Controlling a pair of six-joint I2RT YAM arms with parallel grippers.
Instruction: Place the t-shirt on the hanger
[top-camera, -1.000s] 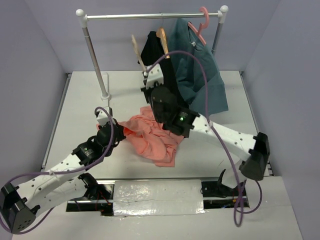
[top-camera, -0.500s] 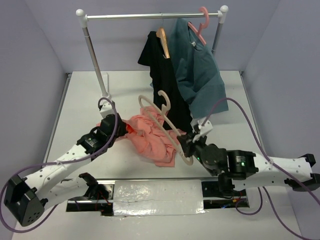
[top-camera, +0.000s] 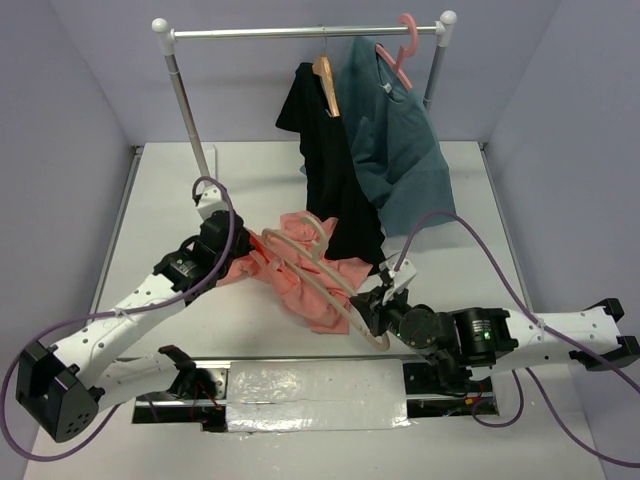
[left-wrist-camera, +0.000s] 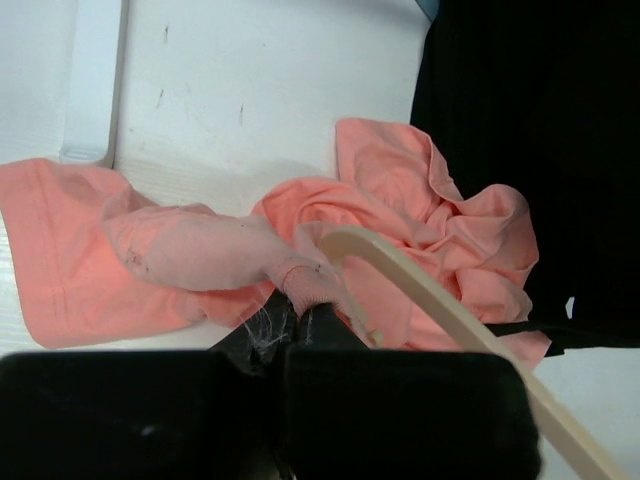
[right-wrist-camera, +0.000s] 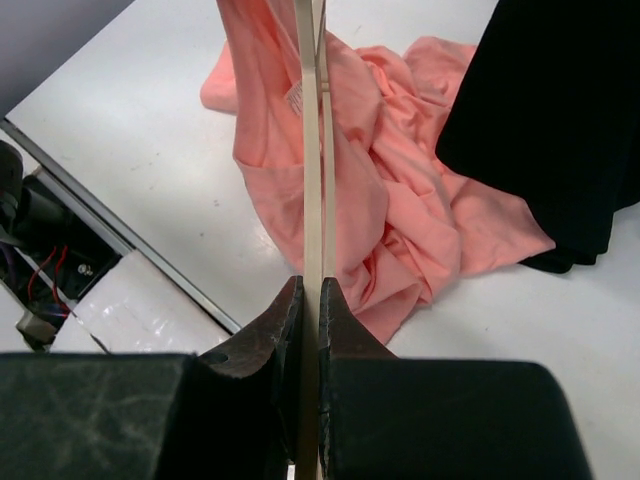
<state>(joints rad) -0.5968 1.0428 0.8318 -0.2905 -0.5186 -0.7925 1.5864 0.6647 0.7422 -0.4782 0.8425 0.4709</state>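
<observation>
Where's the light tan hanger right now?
In the top view, the tan hanger sits near the middle of the table, slanting across the pink t-shirt, just in front of the hanging black shirt. The right gripper pinches its near end.

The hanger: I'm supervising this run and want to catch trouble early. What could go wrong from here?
1. The right gripper pinches the hanger at one thin end, so it may twist or slip.
2. The left gripper holds only a bunched fold of the t-shirt; the hanger may push crumpled cloth.
3. Its hook lies near the black shirt and may snag.
</observation>
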